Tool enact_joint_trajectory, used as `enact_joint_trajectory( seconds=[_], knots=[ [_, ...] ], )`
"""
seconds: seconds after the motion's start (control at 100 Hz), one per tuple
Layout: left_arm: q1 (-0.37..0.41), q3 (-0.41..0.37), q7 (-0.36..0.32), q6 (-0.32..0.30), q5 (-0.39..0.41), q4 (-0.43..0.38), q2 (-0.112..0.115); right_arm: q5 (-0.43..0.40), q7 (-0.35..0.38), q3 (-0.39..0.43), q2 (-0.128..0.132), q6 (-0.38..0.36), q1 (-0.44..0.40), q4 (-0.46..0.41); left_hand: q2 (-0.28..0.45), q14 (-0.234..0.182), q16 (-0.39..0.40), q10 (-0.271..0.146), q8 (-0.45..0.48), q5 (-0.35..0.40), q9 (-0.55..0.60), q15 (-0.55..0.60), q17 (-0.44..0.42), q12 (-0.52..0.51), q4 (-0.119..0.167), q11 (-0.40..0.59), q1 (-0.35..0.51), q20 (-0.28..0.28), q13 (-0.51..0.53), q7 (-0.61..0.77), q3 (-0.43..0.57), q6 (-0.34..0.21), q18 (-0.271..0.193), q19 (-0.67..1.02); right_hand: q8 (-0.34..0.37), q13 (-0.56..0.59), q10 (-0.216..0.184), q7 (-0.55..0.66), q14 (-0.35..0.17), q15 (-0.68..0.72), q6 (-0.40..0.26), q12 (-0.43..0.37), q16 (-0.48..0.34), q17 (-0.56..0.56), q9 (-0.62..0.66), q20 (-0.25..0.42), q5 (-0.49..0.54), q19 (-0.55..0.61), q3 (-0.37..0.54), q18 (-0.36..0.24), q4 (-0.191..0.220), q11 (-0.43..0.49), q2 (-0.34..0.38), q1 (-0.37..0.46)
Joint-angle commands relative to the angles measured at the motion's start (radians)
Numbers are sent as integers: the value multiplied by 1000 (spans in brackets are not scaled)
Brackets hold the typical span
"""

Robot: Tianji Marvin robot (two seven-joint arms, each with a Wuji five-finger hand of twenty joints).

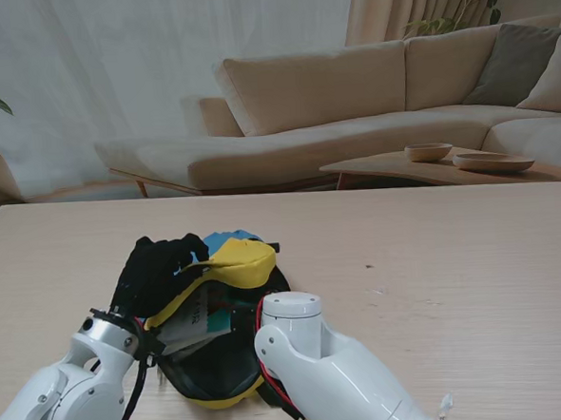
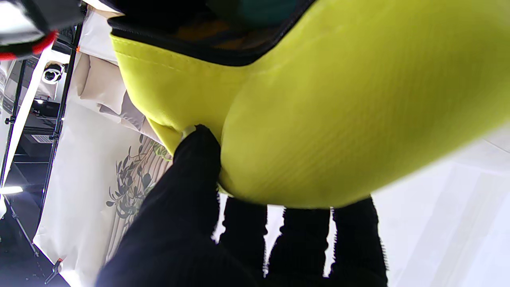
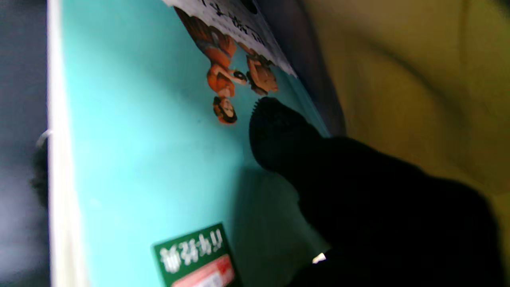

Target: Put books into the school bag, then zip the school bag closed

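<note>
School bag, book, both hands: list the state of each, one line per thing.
school bag: unzipped, yellow flap lifted, lying on the table.
book: partly inside the bag's opening.
left hand: shut on the school bag, pinching its flap.
right hand: inside the bag, fingers on the book's cover; grip unclear.

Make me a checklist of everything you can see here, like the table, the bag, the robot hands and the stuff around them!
Surface: pale wooden table, mostly bare.
Job's things: yellow and black school bag lies open near me; a teal book is partly inside it.
Clutter: a small dark speck on the table, too small to identify.
Robot hands: left robot hand holds up the bag's yellow flap; right robot hand is inside the bag, a finger resting on the book's cover.
Cables: red and black wires run along the right arm.
Surroundings: beige sofa, low coffee table with two bowls, white curtains.
</note>
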Motion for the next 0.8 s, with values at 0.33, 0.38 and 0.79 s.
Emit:
enact_joint_trajectory(
  seconds=[0.33, 0.38, 0.79],
  knots=[
    [19, -3, -18, -10, 1, -29, -3, -51, -12, -19, -57, -26, 45, 95, 95, 24, 17, -4, 49, 8, -2, -12, -18, 1, 5, 16, 95, 20, -12, 76, -16, -26, 31, 22, -103, 43, 13, 155, -4, -110, -144, -41, -37, -7, -36, -8, 14, -5, 77, -30, -4, -33, 109, 98],
    [18, -2, -18, -9, -1, -28, -4, -63, -7, -20, -59, -26, 46, 102, 94, 25, 17, -2, 50, 9, -2, -13, -19, 1, 5, 16, 96, 20, -12, 77, -17, -25, 30, 22, -179, 18, 25, 145, -1, -152, -110, -39, -50, -23, -61, -9, -42, -21, 49, -31, -6, -68, 101, 97],
    [17, -1, -15, -15, -3, -27, -4, -229, 96, -7, -40, 24, 8, 49, 95, 24, 18, -3, 50, 9, -1, -14, -20, 3, 7, 15, 100, 19, -12, 75, -25, -25, 33, 21, -181, -359, 119, -421, 42, -436, 102, 5, -124, -309, -547, 21, -338, -225, 44, -6, 141, -113, 106, -187]
  ],
)
